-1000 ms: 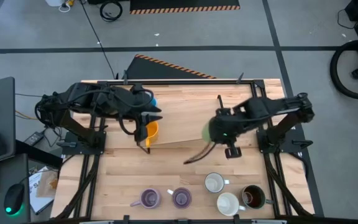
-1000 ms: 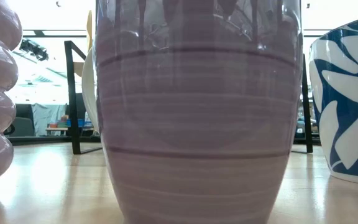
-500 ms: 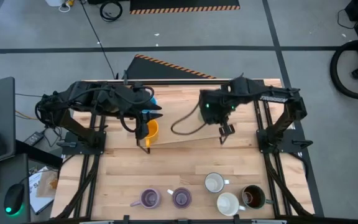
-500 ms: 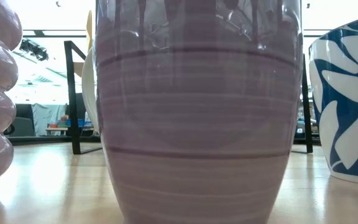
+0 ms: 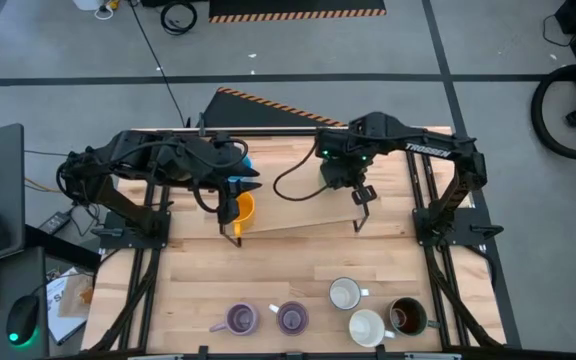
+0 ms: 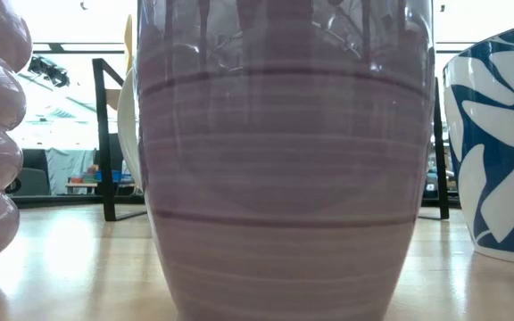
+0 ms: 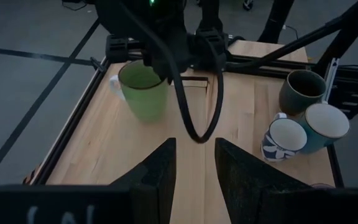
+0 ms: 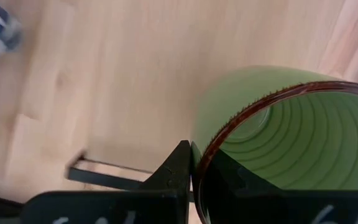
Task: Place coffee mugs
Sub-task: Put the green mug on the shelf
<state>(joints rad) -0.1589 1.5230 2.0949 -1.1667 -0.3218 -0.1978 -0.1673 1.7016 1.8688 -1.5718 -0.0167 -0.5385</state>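
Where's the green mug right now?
The green mug hangs from the right gripper, fingers pinching its rim, above the table's far right part; the left wrist view shows it too.

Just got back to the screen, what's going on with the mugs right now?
The right gripper is pinching the green mug by its rim, over the far side of the table. The left gripper is open and waits on the left beside the orange mug. Two purple mugs, two white mugs and the brown mug stand along the near edge.
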